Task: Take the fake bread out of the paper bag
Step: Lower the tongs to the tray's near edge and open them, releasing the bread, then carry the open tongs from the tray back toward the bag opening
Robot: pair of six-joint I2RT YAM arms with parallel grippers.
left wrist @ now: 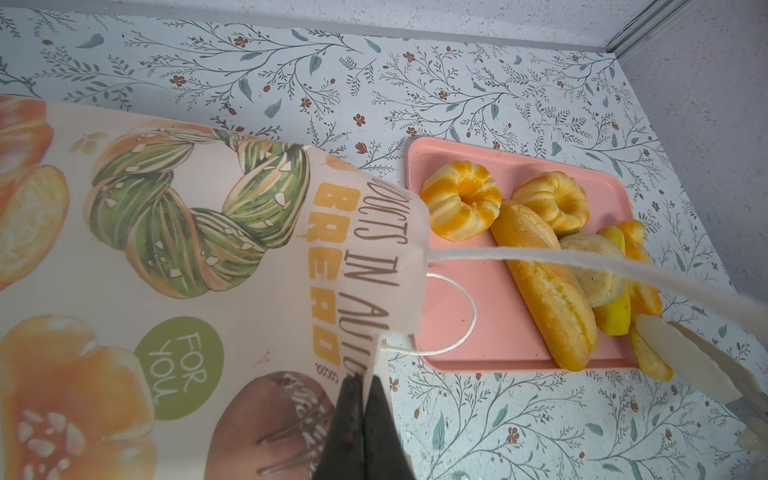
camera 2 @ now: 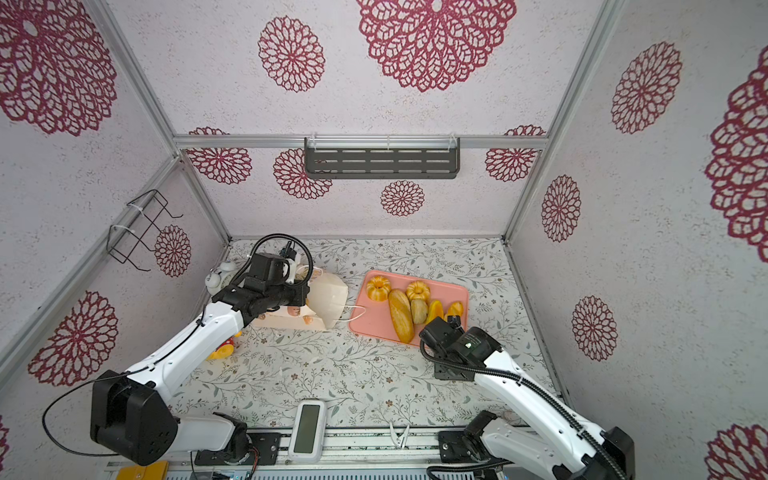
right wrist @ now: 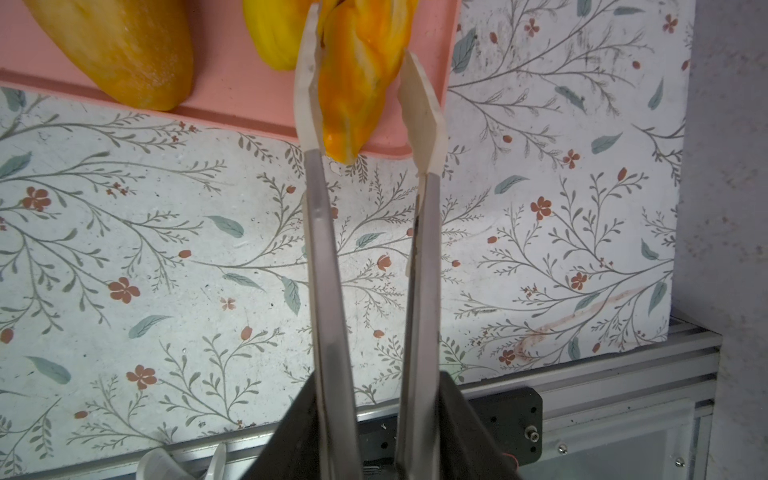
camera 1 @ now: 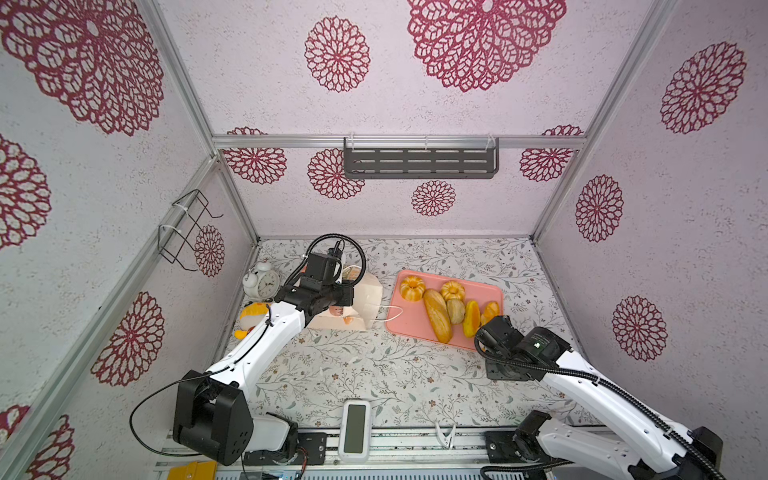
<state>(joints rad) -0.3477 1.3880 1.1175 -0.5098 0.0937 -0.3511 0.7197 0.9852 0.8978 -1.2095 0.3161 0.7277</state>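
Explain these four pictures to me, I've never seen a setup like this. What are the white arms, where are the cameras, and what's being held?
They are two robot arms, each ending in a two-fingered gripper. Two pictures look down on the whole table; the other two come from cameras on the wrists. On the table lie a paper bag on its side and a pink tray with six toy breads, among them a baguette. The left gripper is shut on the bag's edge. The right gripper is open around a small roll at the tray's rim, holding nothing.
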